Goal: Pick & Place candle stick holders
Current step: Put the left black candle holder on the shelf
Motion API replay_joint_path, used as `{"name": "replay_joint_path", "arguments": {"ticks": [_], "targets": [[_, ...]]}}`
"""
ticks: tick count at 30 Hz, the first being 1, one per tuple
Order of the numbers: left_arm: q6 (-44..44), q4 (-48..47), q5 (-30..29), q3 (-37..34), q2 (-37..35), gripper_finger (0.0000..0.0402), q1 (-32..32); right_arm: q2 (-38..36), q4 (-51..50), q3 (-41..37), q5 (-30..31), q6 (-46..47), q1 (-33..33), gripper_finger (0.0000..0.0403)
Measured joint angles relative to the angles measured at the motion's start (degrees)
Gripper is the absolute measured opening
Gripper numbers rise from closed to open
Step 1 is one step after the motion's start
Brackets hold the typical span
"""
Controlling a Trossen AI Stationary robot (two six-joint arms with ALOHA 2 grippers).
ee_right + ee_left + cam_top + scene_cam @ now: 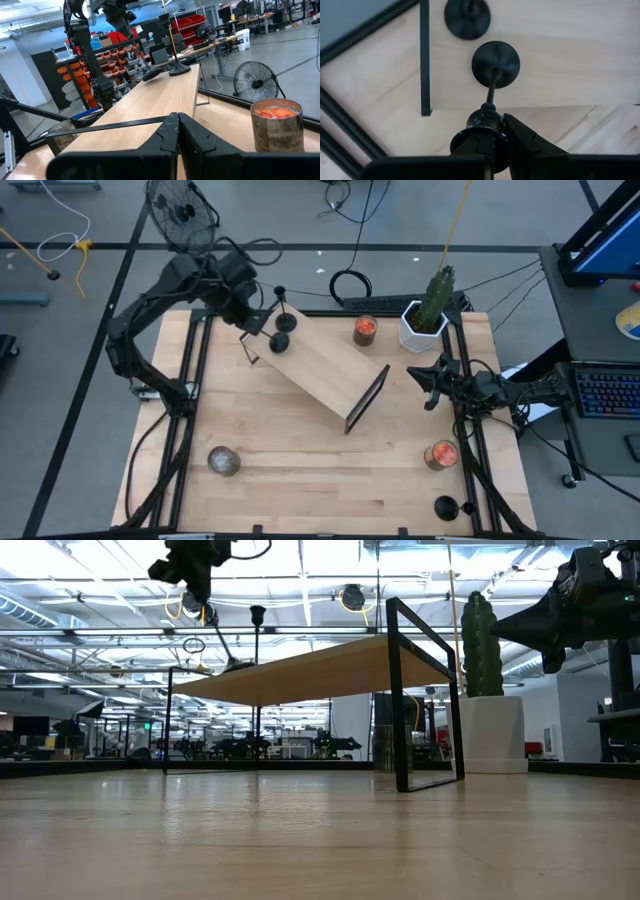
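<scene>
My left gripper is shut on a matte-black candle stick holder over the far-left end of the wooden shelf. The holder slants, its disc base at the shelf top; whether the base touches, I cannot tell. A second holder stands upright on its disc base on the shelf just beyond; it also shows in the low view. A third holder stands on the table at the near right corner. My right gripper is shut and empty, right of the shelf. My left gripper pinches the holder's top cup, at the upper end of the stem, between its two fingers. The fingers come from above, slanting from the far left. The holder hangs tilted below them, its disc base lowest, over the shelf top.
A white pot with a green cactus and an orange candle jar stand at the far right. Another orange jar stands near the right edge, and a grey jar stands near left. Black rails frame the table.
</scene>
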Motion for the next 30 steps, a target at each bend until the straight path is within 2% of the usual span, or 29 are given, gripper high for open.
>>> {"name": "replay_joint_path", "arguments": {"ticks": [14,30], "targets": [[-5.27,-0.03,-3.71,-0.71,-1.18,0.0021,0.38,0.00,-0.02,0.00,0.00,0.00,0.00,0.0004],[-6.73,0.01,-2.57,-0.71,-1.62,0.0021,0.71,0.00,-0.02,0.00,0.00,0.00,0.00,0.0004]]}}
